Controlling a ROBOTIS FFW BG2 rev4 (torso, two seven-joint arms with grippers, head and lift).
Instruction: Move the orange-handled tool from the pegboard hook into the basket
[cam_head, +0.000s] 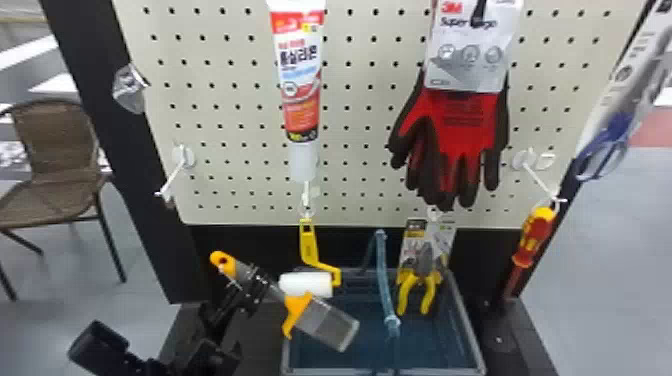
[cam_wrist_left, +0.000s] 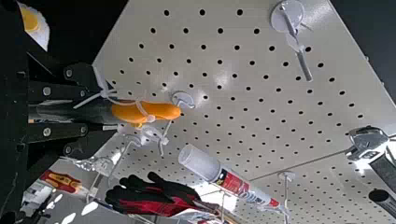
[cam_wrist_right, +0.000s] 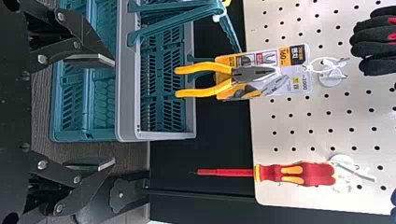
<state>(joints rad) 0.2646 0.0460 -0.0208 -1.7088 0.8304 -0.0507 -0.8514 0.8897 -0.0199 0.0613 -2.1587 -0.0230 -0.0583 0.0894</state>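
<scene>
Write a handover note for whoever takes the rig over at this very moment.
Left pincer: shut on the orange-handled tool.
Right pincer: open, holding nothing, in front of the basket.
Tool: tilted, its broad grey end over the basket's left part in the head view; not in the basket.
Done: tool gripped and off the pegboard; the left-hand hook is bare.
Left: probably bring the whole tool over the basket, lower it clear of the hanging roller, then release.

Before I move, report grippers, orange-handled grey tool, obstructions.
Left black gripper shut on tool, off the hook. Right black gripper open, empty. Teal plastic basket's raised handle may obstruct lowering.
</scene>
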